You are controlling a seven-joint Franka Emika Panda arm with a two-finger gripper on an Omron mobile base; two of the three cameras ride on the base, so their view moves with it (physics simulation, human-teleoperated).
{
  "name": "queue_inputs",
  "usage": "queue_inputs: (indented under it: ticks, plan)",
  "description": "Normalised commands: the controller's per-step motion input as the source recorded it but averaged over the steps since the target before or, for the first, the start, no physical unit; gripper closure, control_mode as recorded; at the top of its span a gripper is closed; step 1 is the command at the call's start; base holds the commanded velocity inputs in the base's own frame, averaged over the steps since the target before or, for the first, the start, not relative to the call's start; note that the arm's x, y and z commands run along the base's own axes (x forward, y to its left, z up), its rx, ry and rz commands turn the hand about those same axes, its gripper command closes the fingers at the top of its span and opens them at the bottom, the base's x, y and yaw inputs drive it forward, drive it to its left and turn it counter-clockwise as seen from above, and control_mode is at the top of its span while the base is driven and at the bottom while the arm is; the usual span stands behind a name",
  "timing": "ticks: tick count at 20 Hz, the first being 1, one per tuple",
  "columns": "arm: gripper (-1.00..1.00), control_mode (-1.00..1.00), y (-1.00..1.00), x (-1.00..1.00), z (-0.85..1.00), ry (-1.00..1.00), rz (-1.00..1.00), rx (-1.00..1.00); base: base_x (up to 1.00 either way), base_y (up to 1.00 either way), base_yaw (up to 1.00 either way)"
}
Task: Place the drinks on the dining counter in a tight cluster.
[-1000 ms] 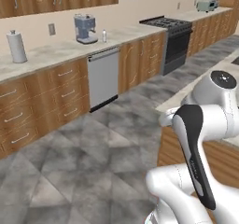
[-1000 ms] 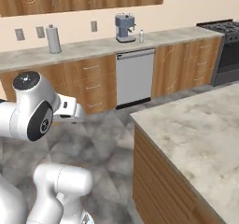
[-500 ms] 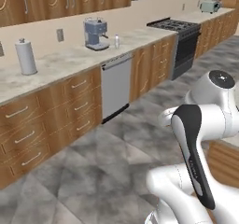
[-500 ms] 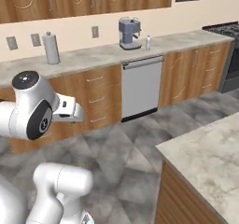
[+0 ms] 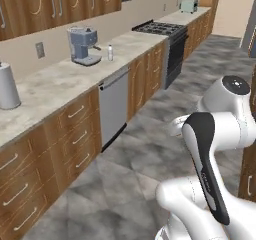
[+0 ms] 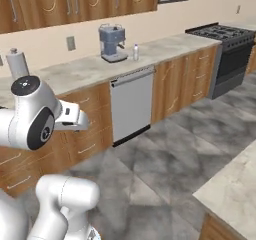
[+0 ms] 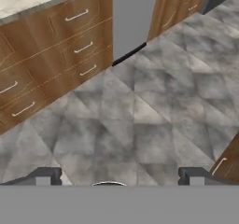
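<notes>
Hand view: hand (image 7: 119,176) open, empty, above grey floor (image 7: 140,115).

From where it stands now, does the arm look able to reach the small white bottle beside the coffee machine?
Probably not. The small white bottle stands far back on the worktop, across open floor from the arm, whose open pincer points down at the tiles.

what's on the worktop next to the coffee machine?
A small white bottle stands just right of the coffee machine on the worktop; a paper towel roll stands further left. The cabinets below are shut, contents unseen.
</notes>
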Motion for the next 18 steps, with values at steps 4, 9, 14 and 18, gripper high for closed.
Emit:
queue_inputs:
  ticks: [4,9,14,18]
  plan:
    - [-1.00,1.00,0.00,0.00,0.00,0.00,0.00,0.00,1.00,0.41,-0.49]
    - [-1.00,1.00,0.00,0.00,0.00,0.00,0.00,0.00,1.00,0.62,-0.35]
    - [-1.00,1.00,0.00,0.00,0.00,0.00,0.00,0.00,1.00,0.51,-0.15]
    - [-1.00,1.00,0.00,0.00,0.00,0.00,0.00,0.00,1.00,0.09,-0.03]
